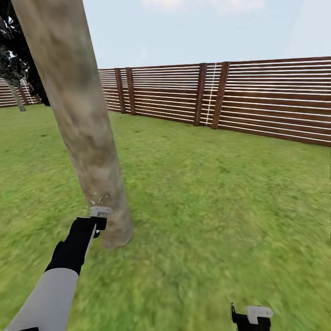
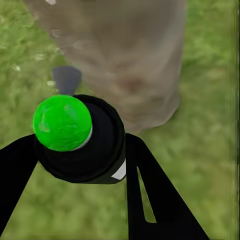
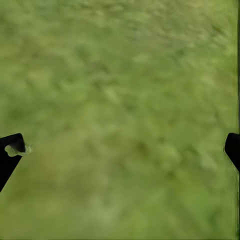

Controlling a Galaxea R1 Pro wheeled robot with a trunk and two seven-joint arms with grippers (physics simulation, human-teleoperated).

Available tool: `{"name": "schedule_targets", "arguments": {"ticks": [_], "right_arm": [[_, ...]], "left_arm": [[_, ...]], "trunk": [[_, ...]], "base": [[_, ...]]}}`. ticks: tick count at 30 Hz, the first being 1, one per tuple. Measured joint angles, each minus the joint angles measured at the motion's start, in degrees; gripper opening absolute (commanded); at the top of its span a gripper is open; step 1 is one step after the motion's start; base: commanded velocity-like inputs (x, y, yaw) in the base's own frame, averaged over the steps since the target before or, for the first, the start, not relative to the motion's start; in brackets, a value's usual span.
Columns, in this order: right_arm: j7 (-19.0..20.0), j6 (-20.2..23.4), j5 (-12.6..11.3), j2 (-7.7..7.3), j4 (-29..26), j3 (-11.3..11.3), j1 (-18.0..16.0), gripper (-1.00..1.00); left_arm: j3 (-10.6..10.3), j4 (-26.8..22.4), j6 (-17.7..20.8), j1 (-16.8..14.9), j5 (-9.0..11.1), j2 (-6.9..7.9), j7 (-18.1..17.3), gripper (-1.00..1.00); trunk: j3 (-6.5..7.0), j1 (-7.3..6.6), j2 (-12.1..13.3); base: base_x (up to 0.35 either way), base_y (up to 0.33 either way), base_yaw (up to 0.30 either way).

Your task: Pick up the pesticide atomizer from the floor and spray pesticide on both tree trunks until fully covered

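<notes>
A thick, mottled grey-tan tree trunk (image 1: 78, 115) leans up from the lawn at the left of the head view. My left gripper (image 1: 99, 218) is stretched out right beside the trunk's base. A few pale specks sit on the bark just above it. In the left wrist view, my left gripper (image 2: 80, 160) is shut on the pesticide atomizer (image 2: 75, 137), a black bottle with a bright green cap. Its grey nozzle (image 2: 66, 80) points at the trunk (image 2: 125, 55) close ahead. My right gripper (image 1: 250, 317) hangs low over grass and is open (image 3: 120, 150) with nothing between its fingertips (image 3: 11, 150).
A brown horizontal-slat fence (image 1: 257, 96) runs along the back and right of the lawn (image 1: 220, 197). Dark leaves hang beside the trunk at the far left. Open grass stretches to the right of the trunk.
</notes>
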Motion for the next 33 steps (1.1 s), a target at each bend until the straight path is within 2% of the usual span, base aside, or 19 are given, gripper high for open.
{"name": "schedule_targets", "arguments": {"ticks": [14, 19, 23, 24, 26, 28, 29, 31, 33], "right_arm": [[0.00, 0.00, -0.01, 0.00, 0.00, 0.00, 0.00, 1.00], [0.00, 0.00, -0.01, 0.00, 0.00, 0.00, 0.00, 1.00], [0.00, 0.00, -0.01, -0.02, 0.00, 0.00, 0.01, 1.00], [0.00, 0.00, -0.01, -0.05, 0.00, 0.00, 0.00, 1.00], [0.00, 0.00, 0.02, -0.05, 0.00, 0.01, 0.00, 1.00], [0.00, 0.00, 0.00, -0.08, 0.00, 0.00, 0.00, 1.00], [0.04, 0.00, 0.01, -0.05, 0.00, 0.00, 0.00, 1.00], [0.08, 0.00, 0.00, -0.02, 0.00, 0.00, 0.00, 1.00], [0.08, 0.00, -0.01, -0.01, 0.00, 0.00, 0.00, 1.00]], "left_arm": [[-0.19, 1.74, 0.03, 0.00, 0.28, -0.15, 0.00, -1.00], [-0.31, 2.33, 0.01, 0.01, 0.50, -2.46, 0.00, -1.00], [-0.28, 2.78, 0.00, 0.00, 0.19, -2.90, 0.00, -1.00], [-0.10, 3.03, -0.01, 0.02, -0.15, -2.63, 0.00, -1.00], [1.04, 3.89, -0.12, 0.73, -0.72, -0.74, 0.01, -1.00], [2.31, 4.11, -0.12, 2.02, -0.81, 2.12, -0.03, -1.00], [3.91, 4.82, -0.20, 2.51, -0.63, 3.87, -0.21, -1.00], [5.30, 7.55, -1.01, 2.95, 0.23, 4.54, -0.26, -1.00], [5.50, 8.81, -3.06, 3.11, 0.63, 3.62, -0.12, -1.00]], "trunk": [[0.00, 0.00, 0.00], [0.00, 0.00, 0.00], [0.00, 0.00, 0.00], [0.00, 0.00, 0.00], [0.00, 0.00, 0.00], [0.00, 0.00, 0.00], [-0.01, 0.00, 0.00], [0.00, 0.00, 0.00], [0.00, 0.00, 0.00]], "base": [[0.036, -0.273, 0.254], [0.134, -0.274, 0.151], [0.138, -0.274, 0.005], [0.138, -0.274, 0.000], [0.139, -0.274, 0.000], [0.139, -0.274, 0.000], [0.139, -0.274, 0.000], [0.142, -0.259, 0.000], [0.128, -0.162, 0.012]]}}
